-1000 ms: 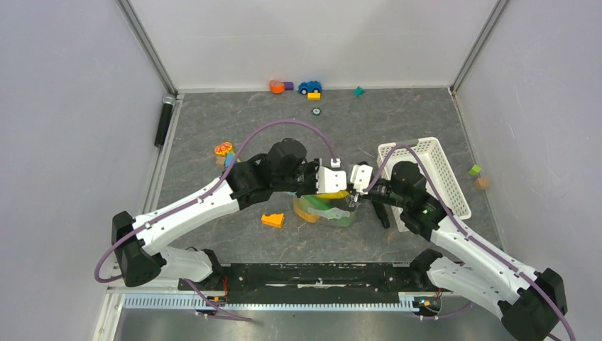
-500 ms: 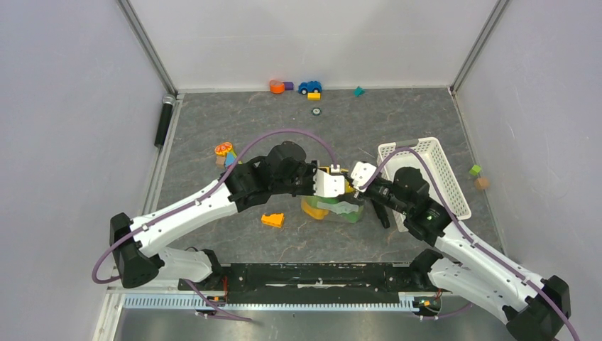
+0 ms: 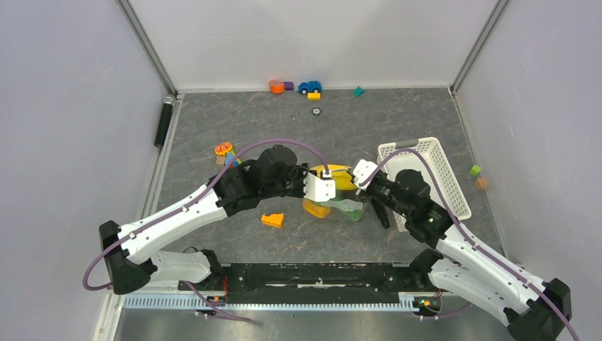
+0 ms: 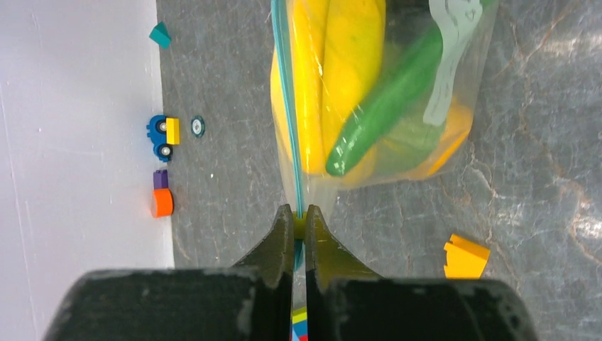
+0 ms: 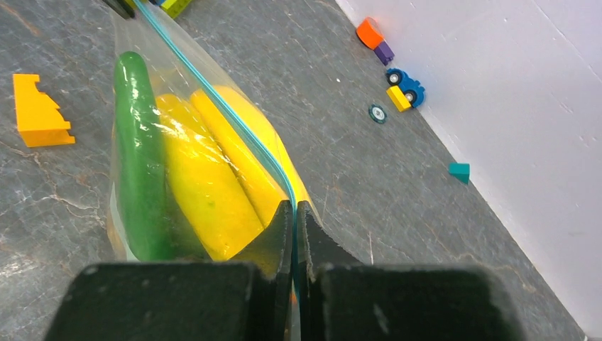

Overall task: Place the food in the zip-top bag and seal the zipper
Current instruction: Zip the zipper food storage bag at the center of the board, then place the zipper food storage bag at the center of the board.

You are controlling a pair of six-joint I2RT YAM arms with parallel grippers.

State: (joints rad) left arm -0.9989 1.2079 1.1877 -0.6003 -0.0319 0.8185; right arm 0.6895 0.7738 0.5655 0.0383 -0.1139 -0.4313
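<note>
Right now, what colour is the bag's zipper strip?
Teal-blue; the zipper shows best in left wrist view.

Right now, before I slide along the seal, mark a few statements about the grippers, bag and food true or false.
1. The left gripper and right gripper are both shut on the zipper. True.
2. The green pod lies outside the bag. False: it is inside, beside the yellow food.
3. The orange wedge is in the bag. False: it lies on the table, apart from the bag.
4. The blue car sits by the back wall. True.
</note>
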